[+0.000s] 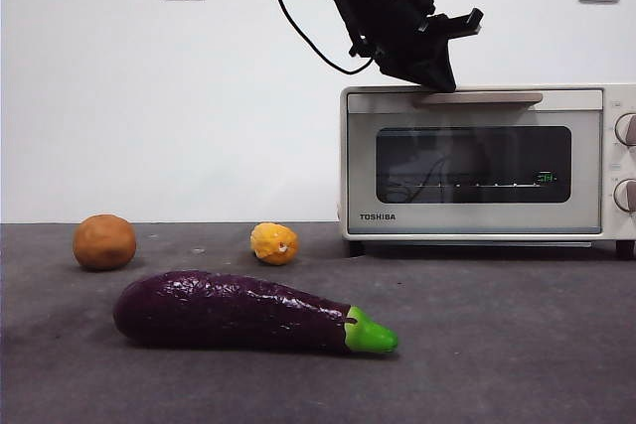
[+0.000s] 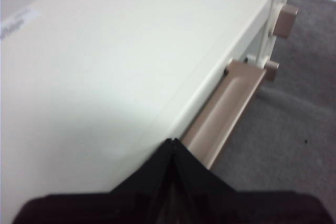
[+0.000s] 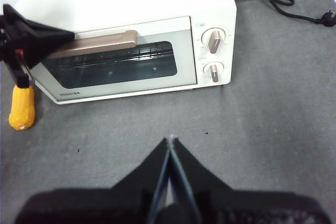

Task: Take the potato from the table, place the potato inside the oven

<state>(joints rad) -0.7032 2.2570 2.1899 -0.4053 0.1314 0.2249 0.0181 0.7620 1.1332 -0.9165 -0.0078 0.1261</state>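
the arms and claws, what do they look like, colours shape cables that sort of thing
Both claws are matte black, each with two flat jaws tapering to a sharp wedge tip: left claw, right claw. In the front view the left arm is a bulky, angular black assembly, with thin black cables looping off it. No markings are visible.
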